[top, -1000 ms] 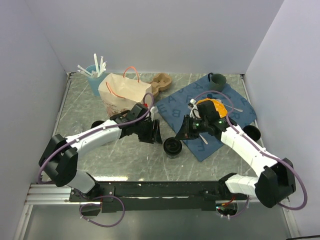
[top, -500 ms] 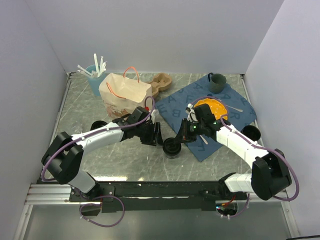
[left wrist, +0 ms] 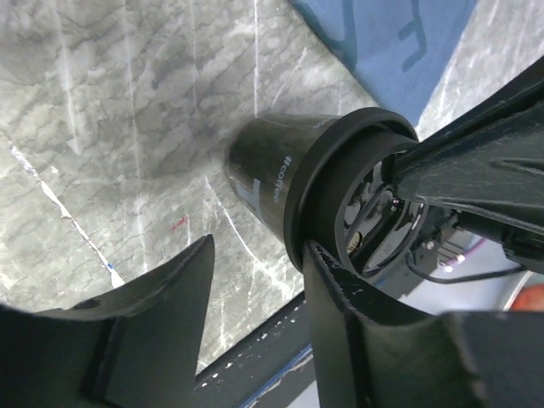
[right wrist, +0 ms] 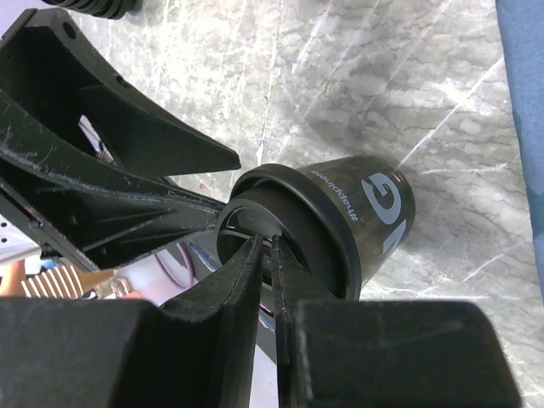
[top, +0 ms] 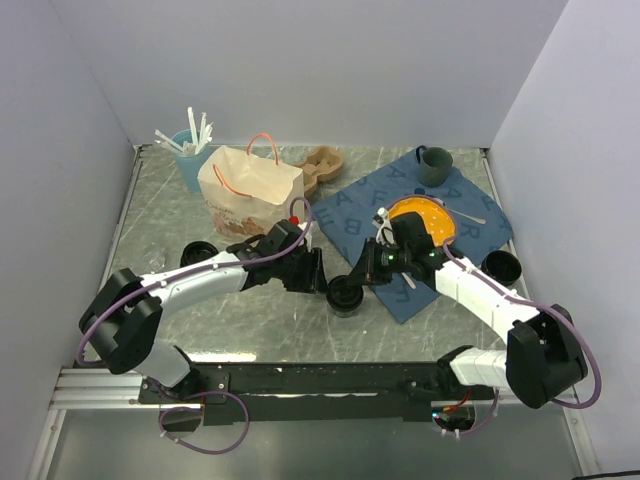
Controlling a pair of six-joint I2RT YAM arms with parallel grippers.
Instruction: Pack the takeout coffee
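Two grippers met at one small black cup, the takeout coffee (top: 345,296). The cup sat on the grey marbled surface (top: 250,320), near the middle, just beside the near edge of the blue mat (top: 360,205). It was outside the paper bag (top: 250,185), which stood well apart at the back left with its orange handles up.

The right gripper (right wrist: 270,248) reached the cup from the mat side. Its two fingers were pressed almost together, with only a thin gap, and their tips were inside the round dark rim at the cup's mouth. White letters showed on the cup's side in the right wrist view.

The left gripper (left wrist: 259,251) was spread wide and held nothing. One finger (left wrist: 161,297) was over the bare surface, apart from the cup. The other finger (left wrist: 340,297) was right against the rim, but I could not tell if it touched.

An orange plate (top: 425,215) sat on the mat behind the right arm, and a teal mug (top: 434,165) stood at the mat's far corner. A light-blue cup (top: 188,165) full of white sticks (top: 200,128) stood at the back left, beside the bag. Two more black round things lay low on the surface, one (top: 198,250) near the left arm and one (top: 498,265) beside the right arm, too small to tell what they were
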